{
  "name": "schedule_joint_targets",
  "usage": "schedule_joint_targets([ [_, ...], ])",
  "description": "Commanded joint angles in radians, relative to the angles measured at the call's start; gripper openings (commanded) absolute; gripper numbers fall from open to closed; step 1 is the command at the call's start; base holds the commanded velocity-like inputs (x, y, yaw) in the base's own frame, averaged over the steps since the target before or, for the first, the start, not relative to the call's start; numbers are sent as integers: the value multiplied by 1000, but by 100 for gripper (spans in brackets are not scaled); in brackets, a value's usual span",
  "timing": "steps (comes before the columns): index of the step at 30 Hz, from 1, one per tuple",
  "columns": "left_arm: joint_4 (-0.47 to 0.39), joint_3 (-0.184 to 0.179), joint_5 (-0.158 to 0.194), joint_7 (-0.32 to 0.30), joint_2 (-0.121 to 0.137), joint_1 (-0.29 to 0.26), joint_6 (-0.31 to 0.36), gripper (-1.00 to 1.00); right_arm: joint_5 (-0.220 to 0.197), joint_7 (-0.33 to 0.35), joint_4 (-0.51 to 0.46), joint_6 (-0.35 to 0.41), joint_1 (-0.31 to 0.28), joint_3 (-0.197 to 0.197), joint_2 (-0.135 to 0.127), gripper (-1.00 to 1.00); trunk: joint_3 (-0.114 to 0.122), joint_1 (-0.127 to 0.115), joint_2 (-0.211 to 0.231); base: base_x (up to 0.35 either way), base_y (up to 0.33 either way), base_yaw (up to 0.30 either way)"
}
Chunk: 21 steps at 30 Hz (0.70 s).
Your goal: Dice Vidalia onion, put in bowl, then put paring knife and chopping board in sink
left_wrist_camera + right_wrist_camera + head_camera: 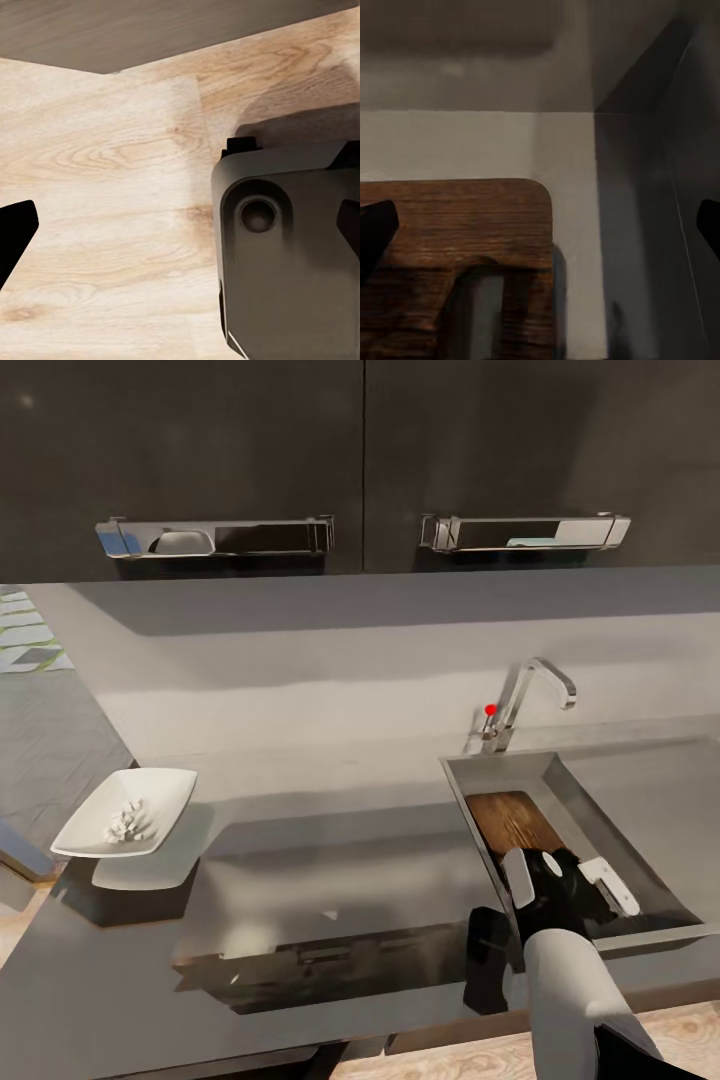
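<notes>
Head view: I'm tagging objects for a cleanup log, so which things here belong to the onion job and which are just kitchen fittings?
Part of the job:
- sink
- chopping board, lying in the sink
- bowl with diced onion
- countertop
- right gripper, over the sink

Just there:
- tap
- upper cabinets and their handles
- wood floor

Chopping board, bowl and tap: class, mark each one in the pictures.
chopping board [512, 818]: head view, bare wood inside the sink.
bowl [165, 792]: head view, white inner wall.
tap [541, 672]: head view, curved steel spout.
</notes>
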Motion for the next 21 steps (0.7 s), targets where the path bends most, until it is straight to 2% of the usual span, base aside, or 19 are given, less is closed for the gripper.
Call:
schedule_joint_targets([
  [1, 4, -8, 9, 1, -1, -2, -7, 100, -7, 1, -13, -3, -1, -1, 0, 100, -2, 1, -2, 0, 0, 0],
  [3, 4, -8, 9, 1, -1, -1, -8, 100, -3, 2, -92, 54, -1, 2, 0, 100, -2, 1, -2, 0, 0, 0],
  [9, 4, -8, 8, 0, -1, -2, -11, 100, 5, 5, -375, 350, -1, 13, 0, 100, -2, 1, -2, 0, 0, 0],
  [10, 4, -8, 8, 0, -1, -2, -11, 100, 12, 5, -408, 386, 0, 26, 0, 100, -2, 1, -2, 0, 0, 0],
  [11, 4, -8, 7, -1, -2, -2, -12, 100, 39, 8, -456, 456, 0, 73, -1, 100, -2, 1, -2, 0, 0, 0],
  [13, 4, -8, 7, -1, -2, -1, -13, 100, 65, 16, -473, 508, 0, 106, -2, 100, -2, 1, -2, 0, 0, 0],
  [14, 4, -8, 7, -1, -2, -1, -14, 100, 86, 43, -482, 554, -1, 127, -6, 100, -2, 1, -2, 0, 0, 0],
  [17, 3, -8, 7, -1, -2, -2, -15, 100, 115, 229, -489, 663, 0, 144, -42, 100, -2, 1, -2, 0, 0, 0],
  [19, 3, -8, 8, -1, -2, -1, -15, 100, 130, 404, -490, 743, 0, 148, -89, 100, -2, 1, -2, -4, 0, 0],
  [21, 2, -8, 7, -1, -2, -1, -15, 100, 153, 737, -490, 824, 2, 149, -196, 100, -2, 1, -2, -179, 0, 0],
])
